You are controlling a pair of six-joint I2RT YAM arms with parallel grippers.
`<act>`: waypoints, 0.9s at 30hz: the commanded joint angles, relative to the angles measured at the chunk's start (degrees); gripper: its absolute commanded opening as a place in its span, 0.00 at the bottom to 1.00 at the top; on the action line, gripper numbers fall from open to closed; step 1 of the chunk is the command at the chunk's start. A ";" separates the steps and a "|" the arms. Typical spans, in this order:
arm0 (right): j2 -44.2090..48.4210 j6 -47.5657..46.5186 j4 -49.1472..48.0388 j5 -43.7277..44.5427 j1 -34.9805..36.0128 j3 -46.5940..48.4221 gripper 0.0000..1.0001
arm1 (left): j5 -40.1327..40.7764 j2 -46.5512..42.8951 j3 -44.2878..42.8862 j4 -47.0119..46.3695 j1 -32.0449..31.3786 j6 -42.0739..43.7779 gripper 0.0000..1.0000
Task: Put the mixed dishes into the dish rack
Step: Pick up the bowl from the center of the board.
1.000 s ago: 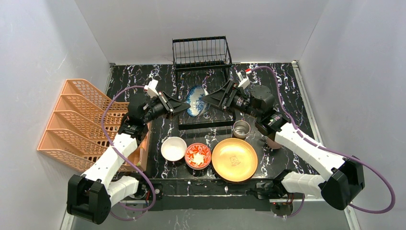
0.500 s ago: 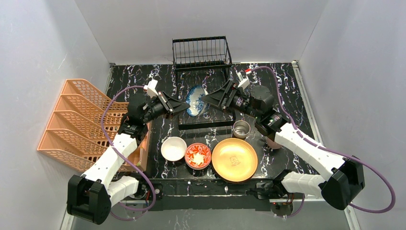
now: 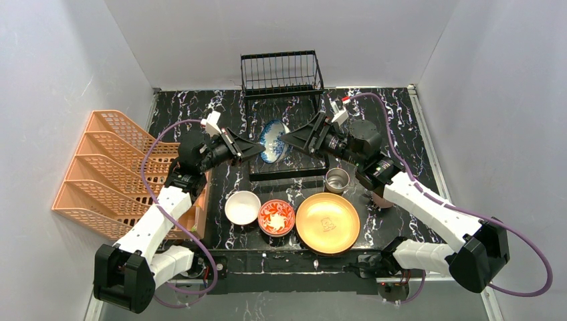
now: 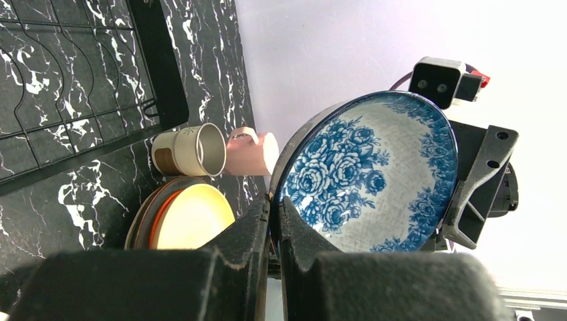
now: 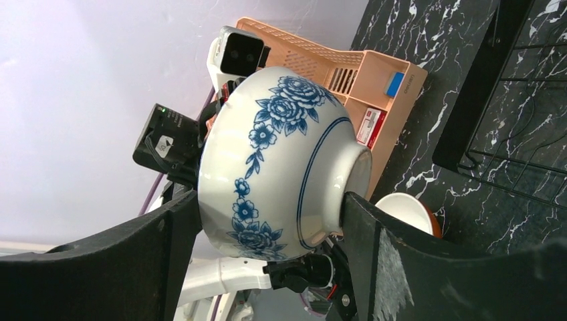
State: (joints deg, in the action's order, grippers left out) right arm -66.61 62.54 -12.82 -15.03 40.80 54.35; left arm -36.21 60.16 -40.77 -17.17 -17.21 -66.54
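A blue-patterned bowl (image 3: 273, 140) hangs on its side above the black wire dish rack (image 3: 281, 73), between my two grippers. My left gripper (image 3: 261, 146) is shut on its rim; the left wrist view shows the fingers (image 4: 257, 221) pinching the rim of the bowl (image 4: 374, 174). My right gripper (image 3: 283, 136) spans the bowl (image 5: 281, 154) from rim side to foot, still open around it. A white bowl (image 3: 242, 206), a red floral bowl (image 3: 276, 217), a stack with a yellow plate on top (image 3: 327, 223) and a steel cup (image 3: 337, 180) sit in front. A pink mug (image 4: 251, 152) lies beside the cup.
The orange plastic lattice rack (image 3: 110, 167) lies at the left table edge, close to my left arm. The dish rack's low wire base (image 3: 287, 172) lies under the held bowl. Grey walls enclose the table on three sides.
My right gripper has not moved. The bowl and my left gripper have stayed in place.
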 commanded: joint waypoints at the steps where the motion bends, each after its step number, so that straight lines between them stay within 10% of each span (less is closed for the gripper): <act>1: 0.16 -1.31 -0.93 0.76 0.64 3.55 0.83 | -2.03 -1.98 -2.30 -0.04 0.16 1.02 0.00; 17: -0.07 -2.34 1.16 2.18 1.27 4.24 0.79 | -1.68 -2.22 -3.51 2.60 0.18 2.90 0.00; 27: -0.23 -2.52 1.72 2.22 1.48 4.43 0.08 | -1.83 -2.33 -3.70 2.89 0.16 3.00 0.00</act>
State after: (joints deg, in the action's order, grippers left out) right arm -66.92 60.82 -9.04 -13.26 41.76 55.72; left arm -36.21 59.86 -42.06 -12.95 -17.19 -64.07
